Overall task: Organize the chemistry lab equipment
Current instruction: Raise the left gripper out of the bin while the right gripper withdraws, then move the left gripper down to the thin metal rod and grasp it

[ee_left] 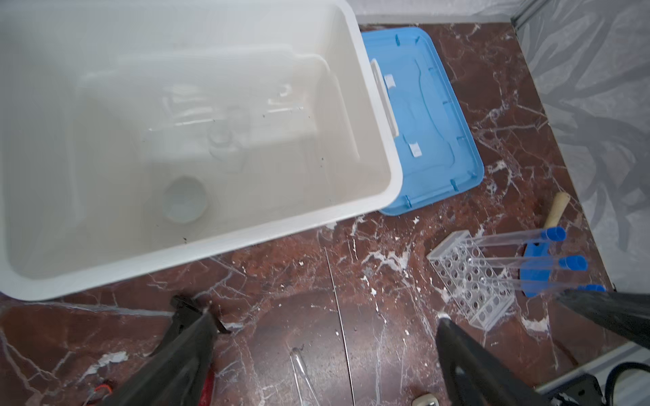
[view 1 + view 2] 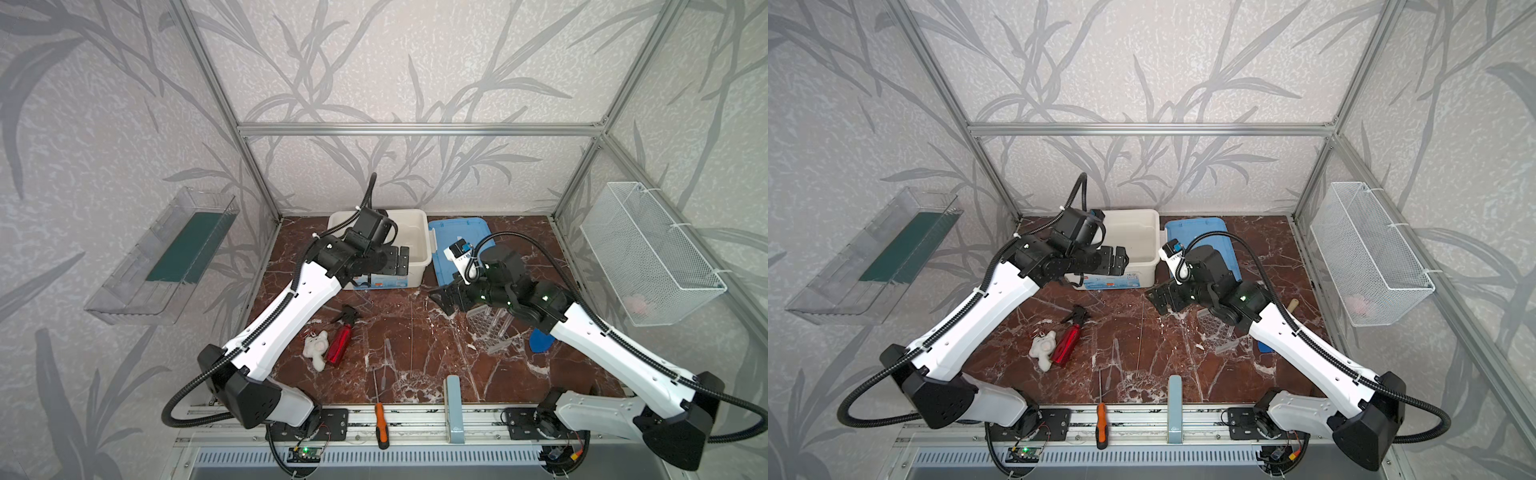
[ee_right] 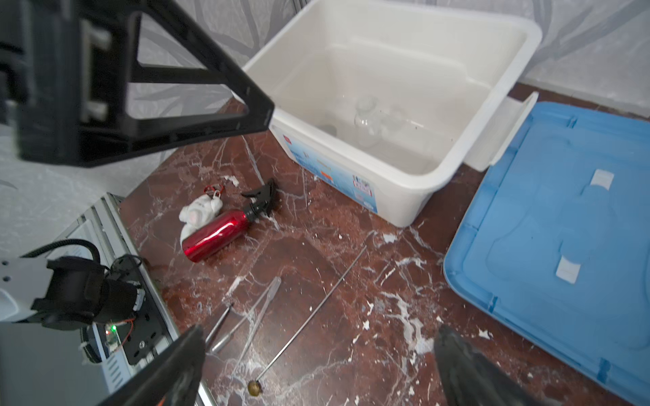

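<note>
In a top view, the left gripper (image 2: 401, 261) is seen left of centre over the near rim of a white bin (image 2: 420, 232), with its jaws spread wide and empty. A small clear glass jar (image 1: 221, 139) and a small white round dish (image 1: 185, 198) are seen inside the bin. Thin clear droppers (image 3: 262, 309) are laid flat at lower centre. Right of centre, the right gripper (image 2: 444, 300) is held with its jaws spread and nothing gripped. Furthest right, three blue-capped tubes (image 1: 520, 262) are set in the clear tube rack (image 1: 467, 281).

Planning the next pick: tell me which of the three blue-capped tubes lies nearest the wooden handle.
The tube whose blue cap ends right beside the wooden handle. The middle tube and the third tube lie progressively farther from it.
</note>
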You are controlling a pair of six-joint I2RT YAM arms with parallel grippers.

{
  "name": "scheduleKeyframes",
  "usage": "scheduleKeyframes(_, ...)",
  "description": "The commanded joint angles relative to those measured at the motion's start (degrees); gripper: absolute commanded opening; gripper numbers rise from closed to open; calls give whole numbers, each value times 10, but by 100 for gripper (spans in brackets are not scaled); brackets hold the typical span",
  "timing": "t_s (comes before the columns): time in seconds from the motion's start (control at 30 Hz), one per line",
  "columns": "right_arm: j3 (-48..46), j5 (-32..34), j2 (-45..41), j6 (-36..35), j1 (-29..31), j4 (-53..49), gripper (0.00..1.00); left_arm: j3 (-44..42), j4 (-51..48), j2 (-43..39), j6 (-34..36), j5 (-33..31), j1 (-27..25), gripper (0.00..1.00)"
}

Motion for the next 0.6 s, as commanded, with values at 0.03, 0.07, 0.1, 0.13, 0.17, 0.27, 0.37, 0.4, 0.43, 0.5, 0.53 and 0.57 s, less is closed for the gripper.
scheduleKeyframes(0.03,-69,-20,-41,-12,3,-10,99,-86,16,-6,-64,10,-44,99)
scheduleKeyframes(0.07,-84,-24,-46,-10,3,-6,99,-106,27,-2,-79,8,-57,99)
scheduleKeyframes(0.1,-93,-24,-48,-7,3,-4,99,-124,38,1,-94,8,-68,99)
scheduleKeyframes(0.13,-106,-21,-51,-3,3,-4,99,-144,51,8,-112,9,-78,99)
scheduleKeyframes(0.17,-112,-17,-52,-3,3,-6,99,-164,65,14,-134,9,-87,99)
scheduleKeyframes(0.27,-129,5,-56,-5,3,-15,99,-210,115,44,-184,-1,-124,90)
scheduleKeyframes(0.37,-137,23,-61,-5,3,-21,99,-212,113,94,-211,-11,-158,78)
scheduleKeyframes(0.4,-138,25,-63,-6,3,-21,99,-213,115,105,-218,-13,-166,72)
scheduleKeyframes(0.43,-139,26,-65,-7,3,-21,99,-217,119,115,-227,-11,-174,64)
scheduleKeyframes(0.5,-143,23,-70,-3,3,-17,99,-235,140,125,-247,4,-181,59)
scheduleKeyframes(0.53,-145,20,-72,-2,3,-13,99,-251,158,128,-256,16,-181,58)
scheduleKeyframes(0.57,-148,16,-75,0,3,-10,99,-267,175,128,-267,27,-181,56)
